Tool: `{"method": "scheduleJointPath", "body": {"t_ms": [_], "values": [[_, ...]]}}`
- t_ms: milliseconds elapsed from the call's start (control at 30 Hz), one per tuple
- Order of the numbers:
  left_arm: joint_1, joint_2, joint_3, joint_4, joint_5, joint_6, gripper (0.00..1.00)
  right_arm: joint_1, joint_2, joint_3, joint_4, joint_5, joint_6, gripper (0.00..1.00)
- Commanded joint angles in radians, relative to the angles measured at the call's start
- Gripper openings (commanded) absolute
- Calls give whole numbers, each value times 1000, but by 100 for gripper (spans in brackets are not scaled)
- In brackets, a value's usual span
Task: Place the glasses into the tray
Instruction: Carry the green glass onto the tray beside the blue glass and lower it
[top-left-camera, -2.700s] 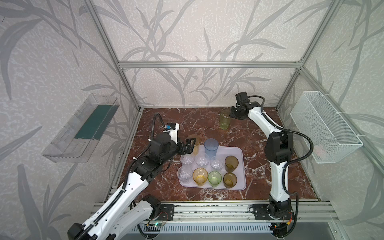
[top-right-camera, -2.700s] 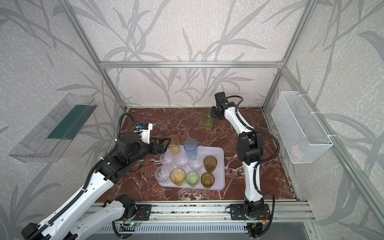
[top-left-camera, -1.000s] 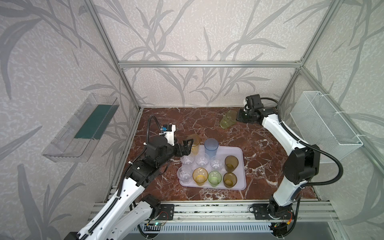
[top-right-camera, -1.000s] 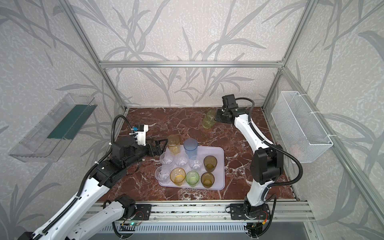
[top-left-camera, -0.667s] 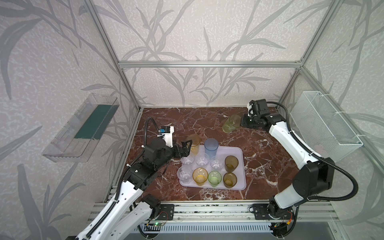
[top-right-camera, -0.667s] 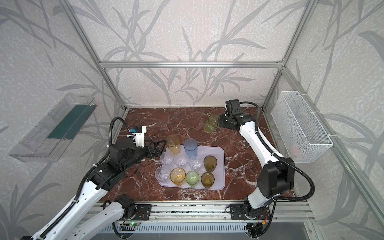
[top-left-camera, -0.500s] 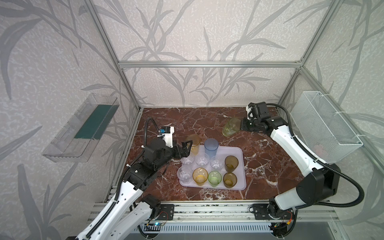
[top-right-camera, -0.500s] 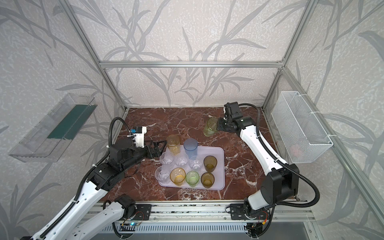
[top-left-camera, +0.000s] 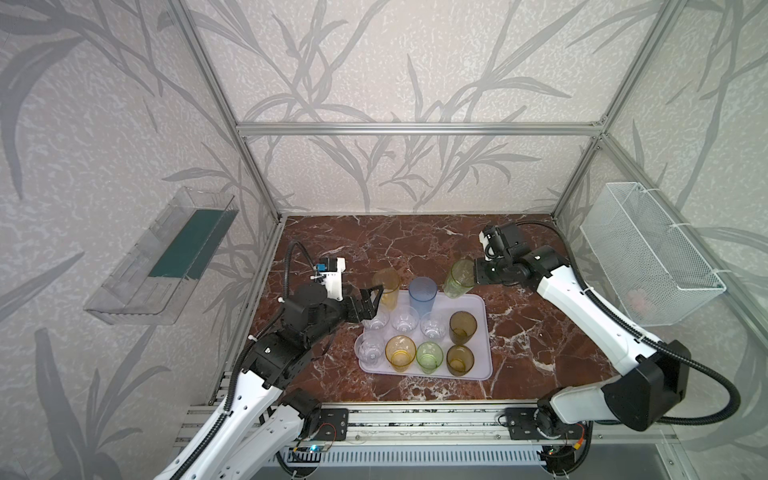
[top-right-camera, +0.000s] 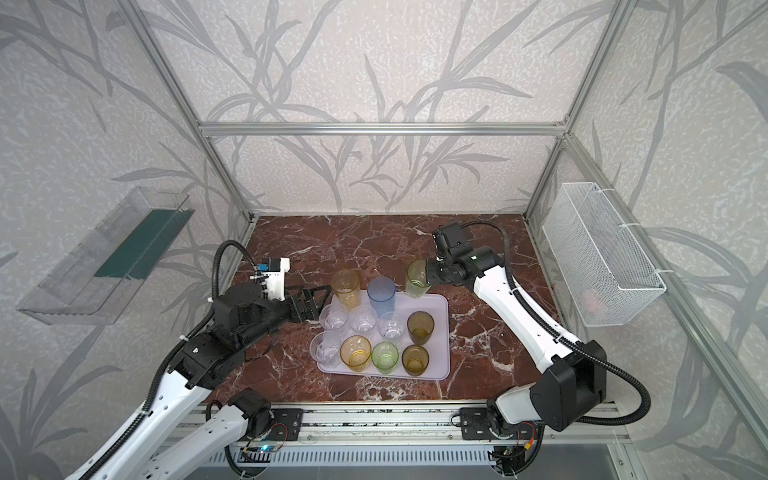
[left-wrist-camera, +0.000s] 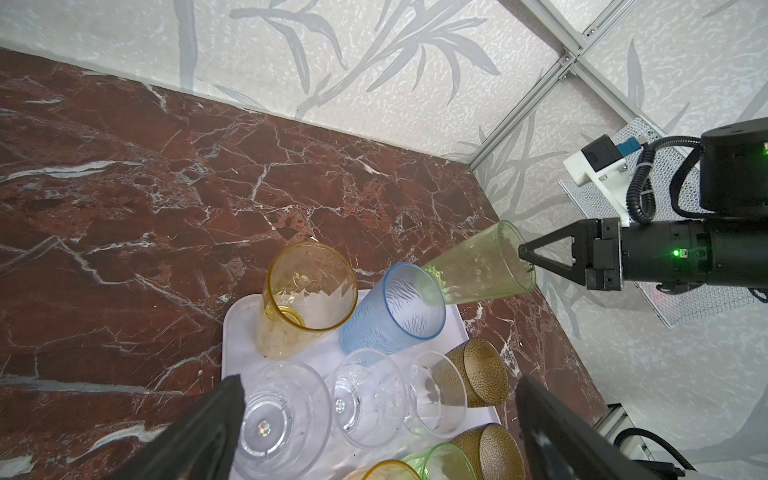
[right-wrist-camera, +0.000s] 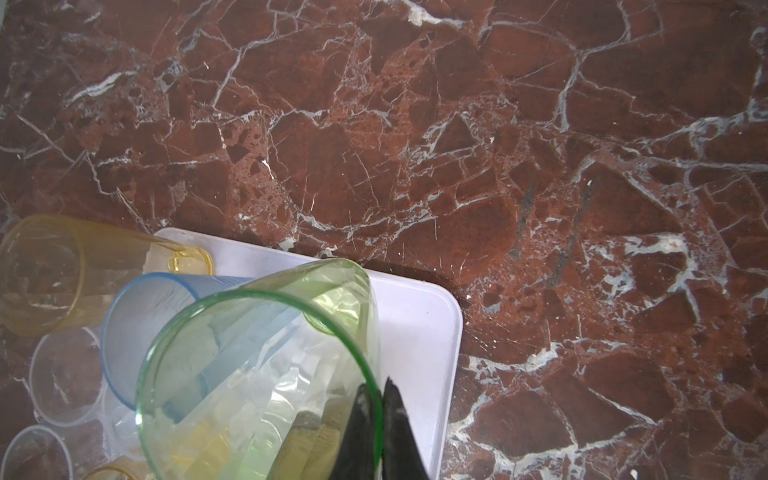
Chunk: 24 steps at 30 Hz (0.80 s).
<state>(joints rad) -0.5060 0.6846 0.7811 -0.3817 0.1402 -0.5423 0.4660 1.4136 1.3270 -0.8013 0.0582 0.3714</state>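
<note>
The lavender tray (top-left-camera: 482, 372) (top-right-camera: 441, 312) (left-wrist-camera: 245, 316) (right-wrist-camera: 415, 316) holds several short glasses, clear, amber, green and olive-brown. A tall amber glass (top-left-camera: 386, 282) (top-right-camera: 345, 286) (left-wrist-camera: 307, 299) and a tall blue-grey glass (top-left-camera: 422, 295) (top-right-camera: 381, 295) (left-wrist-camera: 395, 307) stand along its far edge. My right gripper (top-left-camera: 475, 272) (top-right-camera: 428, 272) (left-wrist-camera: 521, 251) (right-wrist-camera: 376, 390) is shut on the rim of the tall green glass (top-left-camera: 457, 278) (top-right-camera: 417, 278) (left-wrist-camera: 478, 270) (right-wrist-camera: 257, 374). That glass hangs tilted over the tray's far right corner. My left gripper (top-left-camera: 372, 297) (top-right-camera: 311, 297) (left-wrist-camera: 378, 390) is open and empty at the tray's left edge, by the amber glass.
A white wire basket (top-left-camera: 648, 253) hangs on the right wall. A clear bin (top-left-camera: 162, 253) hangs on the left wall. Aluminium frame posts stand at the back corners of the red marble floor (top-left-camera: 395, 241), and a rail runs along its front.
My right arm has carried the green glass from the back of the floor forward to the tray's far right corner. The left gripper has stayed open in place.
</note>
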Motion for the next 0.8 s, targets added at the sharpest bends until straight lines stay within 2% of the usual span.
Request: {"method": "scheduleJointPath", "body": {"t_ms": [0, 467, 767], "values": [[-2, -20, -19, -5, 0, -16, 99, 10, -44, -24, -29, 44, -7, 0], [-3, -20, -6, -21, -8, -34, 99, 9, -39, -57, -40, 118, -9, 0], [-2, -27, -2, -44, -23, -25, 99, 8, 7, -80, -4, 89, 12, 0]]}}
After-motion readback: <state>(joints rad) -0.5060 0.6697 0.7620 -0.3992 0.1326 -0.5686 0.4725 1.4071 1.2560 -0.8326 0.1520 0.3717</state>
